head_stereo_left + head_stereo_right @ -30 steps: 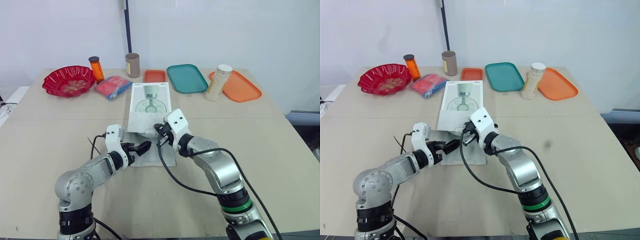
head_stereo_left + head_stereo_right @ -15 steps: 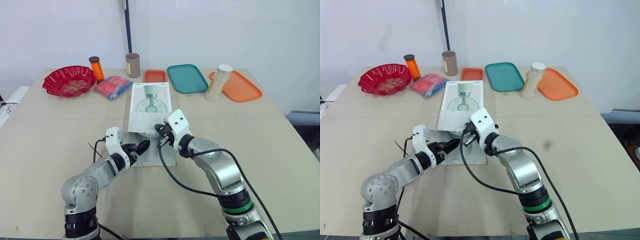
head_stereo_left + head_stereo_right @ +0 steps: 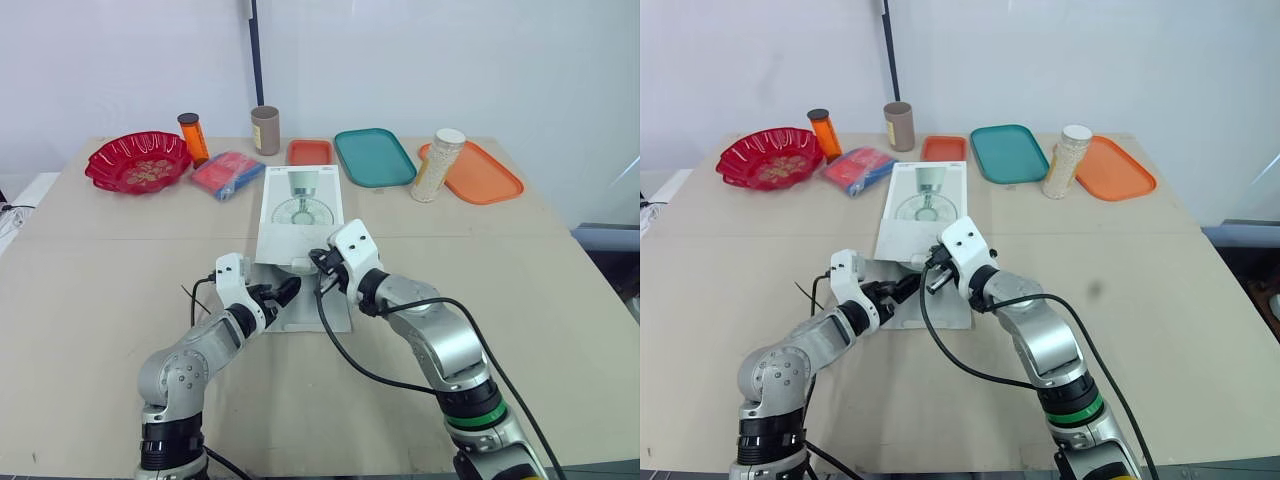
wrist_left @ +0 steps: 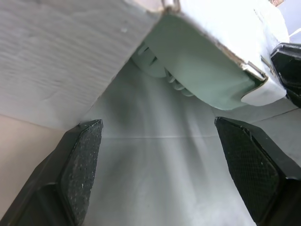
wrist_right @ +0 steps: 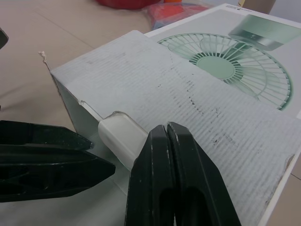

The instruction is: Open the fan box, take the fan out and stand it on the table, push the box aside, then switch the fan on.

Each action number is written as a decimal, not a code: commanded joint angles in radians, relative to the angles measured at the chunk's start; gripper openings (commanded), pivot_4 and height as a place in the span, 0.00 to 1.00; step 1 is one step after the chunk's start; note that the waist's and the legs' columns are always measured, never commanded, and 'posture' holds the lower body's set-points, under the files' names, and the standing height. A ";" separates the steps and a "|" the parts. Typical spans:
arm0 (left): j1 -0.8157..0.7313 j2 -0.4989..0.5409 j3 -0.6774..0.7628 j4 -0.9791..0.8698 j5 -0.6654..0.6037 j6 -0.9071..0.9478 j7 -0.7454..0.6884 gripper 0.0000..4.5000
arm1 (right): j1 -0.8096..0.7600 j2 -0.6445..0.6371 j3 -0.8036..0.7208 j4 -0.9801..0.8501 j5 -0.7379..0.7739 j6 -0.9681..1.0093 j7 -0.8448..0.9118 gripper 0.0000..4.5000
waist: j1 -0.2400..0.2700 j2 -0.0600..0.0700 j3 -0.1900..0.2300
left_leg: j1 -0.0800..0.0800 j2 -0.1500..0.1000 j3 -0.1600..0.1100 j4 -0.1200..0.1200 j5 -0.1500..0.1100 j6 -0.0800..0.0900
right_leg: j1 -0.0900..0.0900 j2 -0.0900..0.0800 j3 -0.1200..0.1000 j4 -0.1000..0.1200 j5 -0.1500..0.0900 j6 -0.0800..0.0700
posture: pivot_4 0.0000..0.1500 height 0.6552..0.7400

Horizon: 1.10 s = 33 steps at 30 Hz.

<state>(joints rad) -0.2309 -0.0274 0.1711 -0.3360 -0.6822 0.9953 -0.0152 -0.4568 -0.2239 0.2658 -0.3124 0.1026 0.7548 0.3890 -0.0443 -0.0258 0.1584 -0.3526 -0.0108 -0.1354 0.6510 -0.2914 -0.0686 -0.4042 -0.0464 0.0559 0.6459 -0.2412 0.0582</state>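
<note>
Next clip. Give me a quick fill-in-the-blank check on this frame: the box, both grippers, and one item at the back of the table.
1. The white cardboard fan box lies ___ on the table, fan picture facing up.
2. The left gripper, at the box's open near end, has its fingers ___.
3. The right gripper, at the box's near edge, has its fingers ___.
4. The red plastic bowl sits at the table's far ___ corner.
Missing words: flat; open; shut; left.
</note>
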 commanded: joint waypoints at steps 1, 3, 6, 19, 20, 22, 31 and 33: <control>-0.023 0.004 0.005 0.000 0.006 -0.050 -0.010 0.90 | 0.026 -0.004 0.015 0.023 -0.003 0.033 0.001 0.00 | 0.000 0.000 0.000 | 0.000 0.000 0.000 0.000 0.000 0.000 | 0.000 0.000 0.000 0.000 0.000 0.000 | 1.00 1.00; -0.022 0.018 -0.010 0.010 0.023 -0.076 -0.026 0.90 | 0.025 -0.004 0.015 0.024 -0.003 0.035 0.001 0.00 | 0.000 0.000 0.000 | 0.000 0.000 0.000 0.000 0.000 0.000 | 0.000 0.000 0.000 0.000 0.000 0.000 | 1.00 1.00; -0.021 0.014 -0.003 0.018 0.023 -0.100 -0.029 0.90 | 0.024 -0.006 0.015 0.026 -0.004 0.035 0.002 0.00 | 0.000 0.000 0.000 | 0.000 0.000 0.000 0.000 0.000 0.000 | 0.000 0.000 0.000 0.000 0.000 0.000 | 1.00 1.00; 0.000 -0.011 0.013 -0.024 -0.048 -0.106 -0.031 0.90 | 0.017 -0.007 0.017 0.050 -0.009 0.022 0.007 0.00 | 0.000 0.000 0.000 | 0.000 0.000 0.000 0.000 0.000 0.000 | 0.000 0.000 0.000 0.000 0.000 0.000 | 1.00 1.00; 0.000 -0.012 0.012 -0.023 -0.051 -0.107 -0.031 0.90 | 0.017 -0.007 0.016 0.051 -0.009 0.021 0.007 0.00 | 0.000 0.000 0.000 | 0.000 0.000 0.000 0.000 0.000 0.000 | 0.000 0.000 0.000 0.000 0.000 0.000 | 1.00 1.00; 0.001 -0.011 0.007 -0.022 -0.048 -0.108 -0.030 0.90 | 0.017 -0.007 0.016 0.052 -0.009 0.020 0.007 0.00 | 0.000 0.000 0.000 | 0.000 0.000 0.000 0.000 0.000 0.000 | 0.000 0.000 0.000 0.000 0.000 0.001 | 1.00 1.00; 0.023 -0.012 -0.010 -0.032 -0.064 -0.114 -0.046 0.90 | 0.021 -0.007 0.018 0.050 -0.014 0.020 0.007 0.00 | 0.000 0.000 0.000 | 0.000 0.000 0.000 0.000 0.000 0.000 | 0.000 0.000 0.000 0.000 -0.001 0.001 | 1.00 1.00; 0.020 -0.014 -0.008 -0.024 -0.060 -0.124 -0.044 0.90 | 0.022 -0.007 0.018 0.050 -0.014 0.020 0.008 0.00 | 0.000 0.000 0.000 | 0.000 0.000 0.000 0.000 0.000 0.000 | 0.000 0.000 0.000 0.000 -0.001 0.001 | 1.00 1.00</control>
<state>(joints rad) -0.2048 -0.0377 0.1687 -0.3272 -0.7278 0.8940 -0.0515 -0.4596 -0.2238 0.2683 -0.3002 0.0933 0.7524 0.3908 -0.0444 -0.0258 0.1584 -0.3526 -0.0108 -0.1355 0.6510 -0.2913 -0.0687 -0.4040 -0.0463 0.0561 0.6455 -0.2418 0.0592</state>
